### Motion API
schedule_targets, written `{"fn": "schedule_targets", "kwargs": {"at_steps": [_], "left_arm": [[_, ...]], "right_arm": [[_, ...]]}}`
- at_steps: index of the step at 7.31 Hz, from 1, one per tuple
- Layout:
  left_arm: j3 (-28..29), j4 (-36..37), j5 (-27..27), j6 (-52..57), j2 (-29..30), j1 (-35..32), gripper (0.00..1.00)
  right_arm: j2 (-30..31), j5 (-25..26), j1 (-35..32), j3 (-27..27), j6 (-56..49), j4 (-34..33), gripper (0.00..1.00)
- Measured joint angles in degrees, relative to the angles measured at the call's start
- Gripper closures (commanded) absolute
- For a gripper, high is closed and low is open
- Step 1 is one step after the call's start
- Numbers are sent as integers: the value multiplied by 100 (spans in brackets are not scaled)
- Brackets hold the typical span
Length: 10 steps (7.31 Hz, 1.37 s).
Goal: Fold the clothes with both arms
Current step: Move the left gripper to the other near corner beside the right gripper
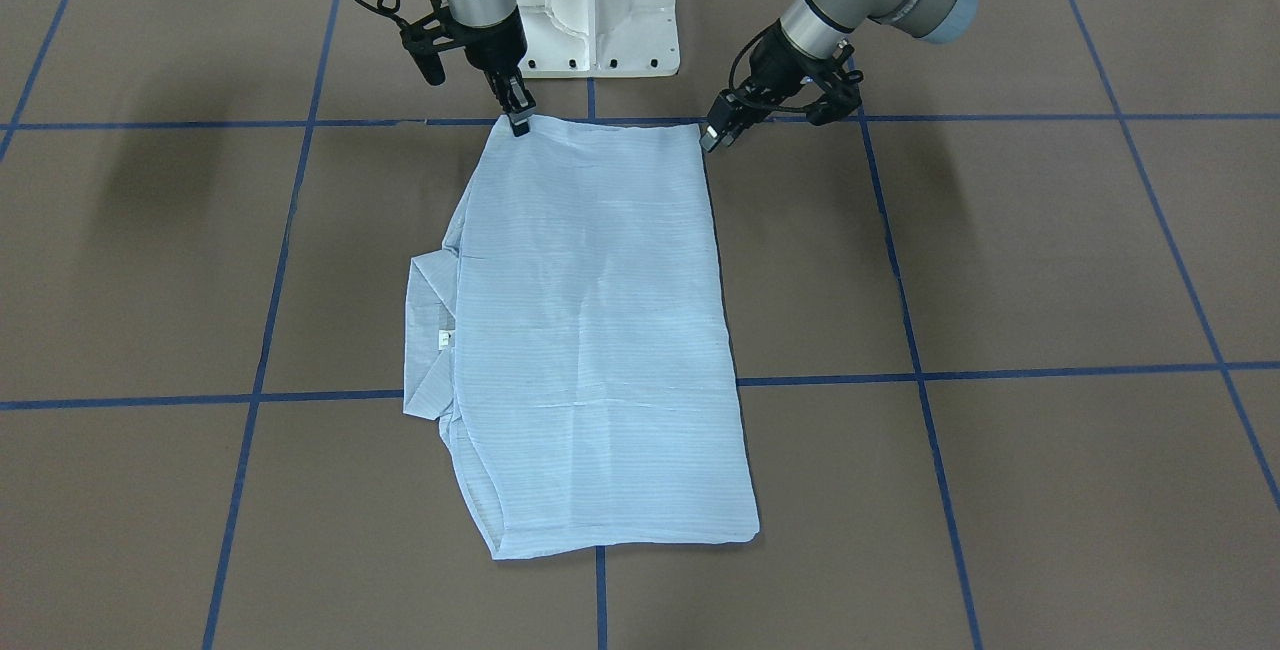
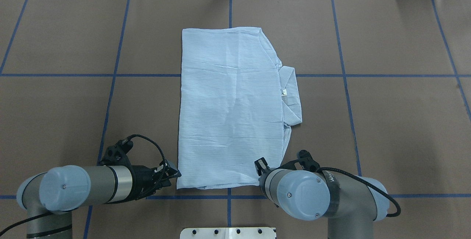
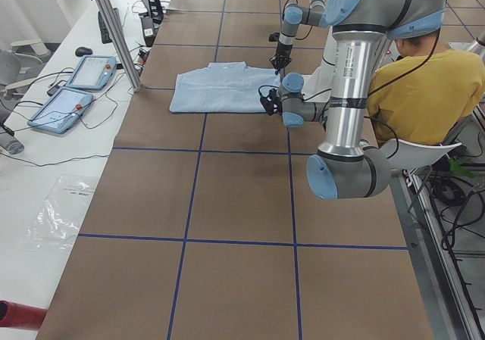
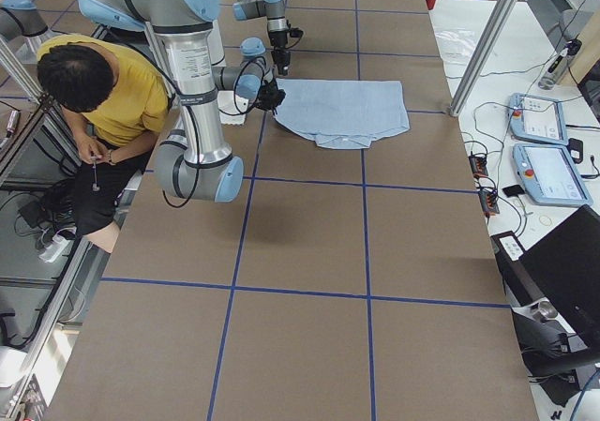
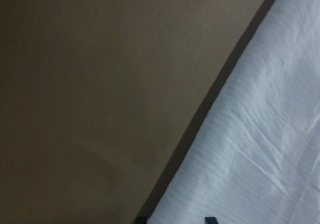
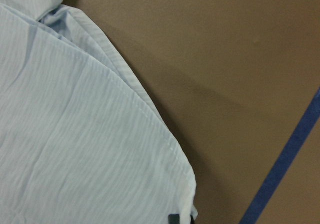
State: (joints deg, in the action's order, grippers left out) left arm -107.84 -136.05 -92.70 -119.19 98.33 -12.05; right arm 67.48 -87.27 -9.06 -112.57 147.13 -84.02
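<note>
Shirt: we see the light-blue striped shirt point(image 1: 600, 330) folded into a long rectangle, flat on the middle of the brown tabletop point(image 1: 1000, 260).
Collar: the collar point(image 1: 425, 330) sticks out on the robot's right side, with a small white tag point(image 1: 445, 338) beside it.
Near edge: the short edge nearest the robot lies along a blue tape line point(image 1: 1000, 118), in front of the white pedestal point(image 1: 595, 10).
Left pincer: the left pincer point(image 1: 712, 135) is low at the shirt's near corner on its own side. In its wrist view we see the fingertips point(image 5: 141, 220) spread, with the shirt's edge between them.
Right pincer: the right pincer point(image 1: 519, 122) points down onto the other near corner. We see one dark fingertip point(image 6: 173, 219) at the hem, and the pincer is pinching it.
Onlooker: a person in yellow point(image 3: 424, 90) sits behind the arms.
</note>
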Motion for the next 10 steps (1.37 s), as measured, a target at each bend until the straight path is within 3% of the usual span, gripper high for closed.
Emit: {"fn": "schedule_targets", "kwargs": {"at_steps": [3,4,5,6,10], "left_arm": [[74,175,90,-24,116,143,51],[86,189,93,-25,145,153,58],[98,196,94,-25,176,156,87],[101,199,94,-25,196,161,100],[6,194,75,-303,259,157,100]], "right_arm": [[1,5,0,-64,0,2,100],[11,7,-1,-85,0,1,100],[18,8,-4,-93,0,0,100],[19,8,-5,-95,0,0,100],[47,12,3,-118,2,-1,100]]}}
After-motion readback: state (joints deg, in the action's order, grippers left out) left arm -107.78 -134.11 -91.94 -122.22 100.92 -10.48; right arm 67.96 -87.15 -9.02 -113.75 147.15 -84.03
